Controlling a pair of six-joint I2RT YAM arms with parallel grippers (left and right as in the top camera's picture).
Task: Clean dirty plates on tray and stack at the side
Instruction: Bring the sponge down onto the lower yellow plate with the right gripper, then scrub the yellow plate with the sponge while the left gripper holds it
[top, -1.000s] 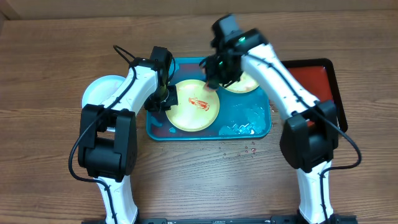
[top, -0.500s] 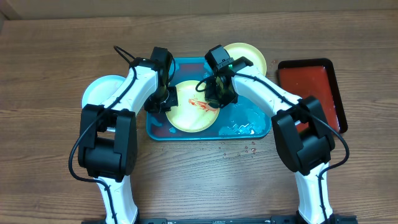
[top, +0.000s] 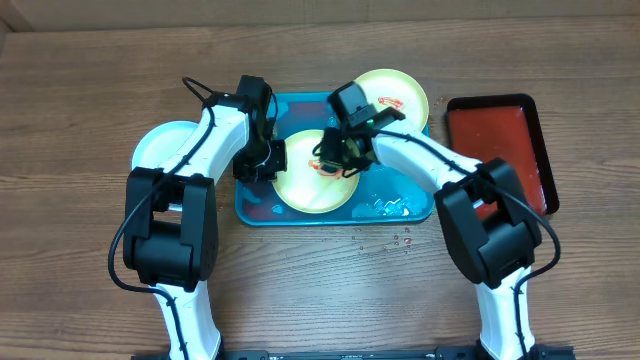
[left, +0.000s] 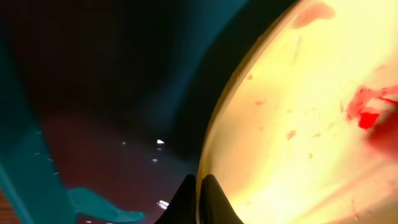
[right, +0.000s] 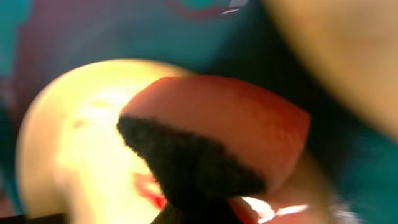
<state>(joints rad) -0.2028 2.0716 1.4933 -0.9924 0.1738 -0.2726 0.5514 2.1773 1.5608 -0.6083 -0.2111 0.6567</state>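
Right gripper (top: 335, 160) now over middle plate (top: 300, 195), blurred, perhaps with sponge (right: 211, 143)

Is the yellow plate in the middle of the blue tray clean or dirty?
Dirty. Red sauce smears show on the plate, which lies in the tray.

The right end effector (top: 336, 160) overhangs a yellow plate (top: 305, 192).

Overhead looks straight down; both wrist views press close on one yellow plate (top: 305, 192).
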